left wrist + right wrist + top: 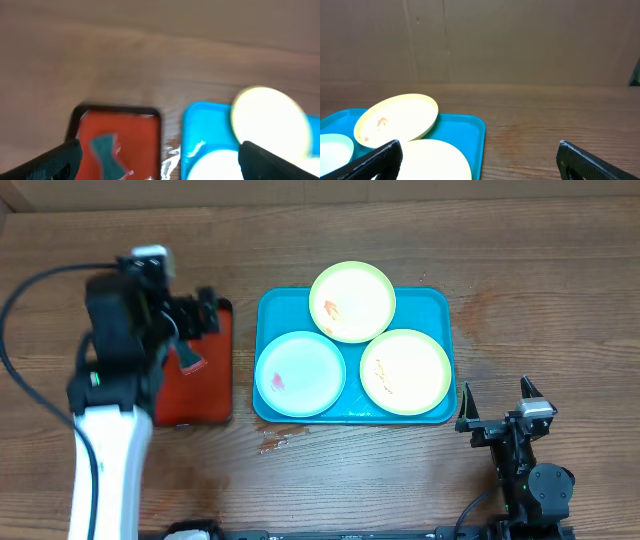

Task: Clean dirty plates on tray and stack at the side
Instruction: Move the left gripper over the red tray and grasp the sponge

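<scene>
- Currently all three plates lie on the tray [268,308]: the far plate [352,302], yellow-green; the blue-white plate [300,373] at near left; the near-right plate [405,371], also yellow-green.
- Each carries red-orange smears. None looks wiped, and none is stacked at the side. Judgement: the task is at its start, with all cleaning and stacking left.
- The far plate overhangs the tray's far rim and overlaps both near plates; in the right wrist view it sits tilted.
- The raised rim hems in the near plates and little bare tray floor shows, so lifting looks easier than sliding.
- The red tray [208,385] lies just left of the tray, with a teal scrap [102,147] on it, probably a wipe; too blurred to tell.
- The left pincer [205,312] hangs over the red tray's far end, spread wide, empty.
- The right pincer [497,405] sits just off the tray's near-right corner, spread wide, empty.
- Open room: bare table [540,300] right of and beyond the tray. A reddish smudge [280,442] marks the table just near of the tray.
</scene>
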`<state>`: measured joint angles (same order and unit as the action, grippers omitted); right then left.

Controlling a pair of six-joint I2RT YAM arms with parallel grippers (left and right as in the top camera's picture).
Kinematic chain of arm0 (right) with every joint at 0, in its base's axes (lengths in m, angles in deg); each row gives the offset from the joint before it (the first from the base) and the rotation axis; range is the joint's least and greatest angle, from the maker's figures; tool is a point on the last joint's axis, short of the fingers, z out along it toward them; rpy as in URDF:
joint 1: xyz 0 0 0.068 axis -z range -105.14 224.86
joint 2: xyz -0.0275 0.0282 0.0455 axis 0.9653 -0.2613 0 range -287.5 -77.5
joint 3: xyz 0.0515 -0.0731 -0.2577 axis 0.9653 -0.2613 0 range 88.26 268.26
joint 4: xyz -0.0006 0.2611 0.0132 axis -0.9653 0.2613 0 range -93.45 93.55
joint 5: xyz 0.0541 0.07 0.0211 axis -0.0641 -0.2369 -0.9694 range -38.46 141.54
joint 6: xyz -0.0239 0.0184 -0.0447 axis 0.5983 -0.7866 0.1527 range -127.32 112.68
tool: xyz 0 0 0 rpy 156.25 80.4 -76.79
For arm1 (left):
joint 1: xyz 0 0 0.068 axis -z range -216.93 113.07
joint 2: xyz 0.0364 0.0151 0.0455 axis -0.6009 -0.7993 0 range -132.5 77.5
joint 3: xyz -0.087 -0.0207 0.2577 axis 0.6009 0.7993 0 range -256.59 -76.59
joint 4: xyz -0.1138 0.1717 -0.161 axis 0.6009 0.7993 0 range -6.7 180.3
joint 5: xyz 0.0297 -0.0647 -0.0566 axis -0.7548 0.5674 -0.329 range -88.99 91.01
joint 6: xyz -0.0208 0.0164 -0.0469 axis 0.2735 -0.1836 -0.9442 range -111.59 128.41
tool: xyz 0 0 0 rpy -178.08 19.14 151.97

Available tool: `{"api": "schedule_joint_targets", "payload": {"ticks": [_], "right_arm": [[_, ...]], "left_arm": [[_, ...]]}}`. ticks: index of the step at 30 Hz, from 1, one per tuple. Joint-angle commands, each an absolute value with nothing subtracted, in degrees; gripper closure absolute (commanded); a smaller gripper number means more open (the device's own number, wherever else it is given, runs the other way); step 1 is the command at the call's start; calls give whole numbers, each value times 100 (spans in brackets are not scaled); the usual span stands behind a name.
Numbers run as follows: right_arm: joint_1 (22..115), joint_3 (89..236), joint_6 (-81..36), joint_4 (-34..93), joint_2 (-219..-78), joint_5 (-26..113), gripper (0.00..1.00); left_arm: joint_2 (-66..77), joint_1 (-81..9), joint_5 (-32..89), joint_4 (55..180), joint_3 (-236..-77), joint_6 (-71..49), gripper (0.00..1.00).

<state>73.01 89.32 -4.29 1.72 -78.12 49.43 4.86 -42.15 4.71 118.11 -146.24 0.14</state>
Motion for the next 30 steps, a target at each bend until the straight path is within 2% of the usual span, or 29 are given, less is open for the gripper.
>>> {"api": "schedule_joint_targets", "payload": {"ticks": [1,5,10,17,30], "right_arm": [[7331,8875,-427,137,-7766,4997,0],[7331,8873,-427,137,-7766,4997,0],[7331,8875,-427,137,-7766,4997,0],[7331,8875,-427,137,-7766,4997,0],[7331,8873,-427,137,-7766,4997,0]], "left_arm": [[-211,-4492,275,11900,-14975,-970,1],[-917,-4529,-14,12031,-14975,-989,0],[-1645,-4538,-263,11835,-14975,-1759,1],[-2590,-4545,-718,11463,-14975,-2063,0],[-3512,-4545,-1229,11371,-14975,-2373,2]]}}
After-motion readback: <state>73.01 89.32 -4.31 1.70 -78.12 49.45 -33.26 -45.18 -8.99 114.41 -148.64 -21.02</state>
